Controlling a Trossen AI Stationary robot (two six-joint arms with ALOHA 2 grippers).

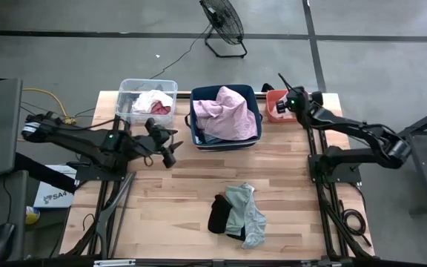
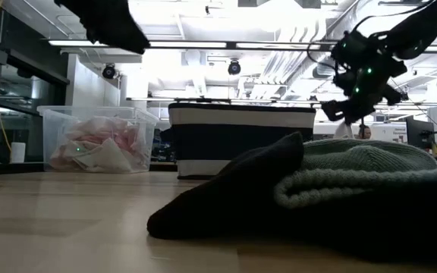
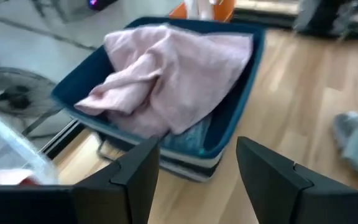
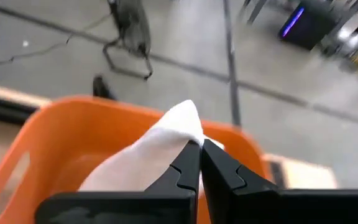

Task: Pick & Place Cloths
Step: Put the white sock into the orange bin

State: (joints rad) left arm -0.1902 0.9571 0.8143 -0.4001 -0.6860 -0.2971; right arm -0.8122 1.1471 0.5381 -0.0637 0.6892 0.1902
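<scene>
White fabric hangs pinched between our right gripper (image 4: 199,163) fingers, the white cloth (image 4: 160,149) dangling limp over the coral bin (image 1: 275,104), so we judge it light and floppy, best taken at a bunched fold. Our left gripper (image 3: 197,180), fingers spread and empty, hovers beside the navy bin (image 1: 224,117), left of that coral bin, holding a light pink cloth (image 1: 230,111).

Clear bin (image 1: 127,89), navy bin (image 1: 252,95) and orange bin (image 1: 271,97) line the counter's (image 1: 161,208) far edge; a fan (image 1: 222,22) stands on the floor beyond.
</scene>
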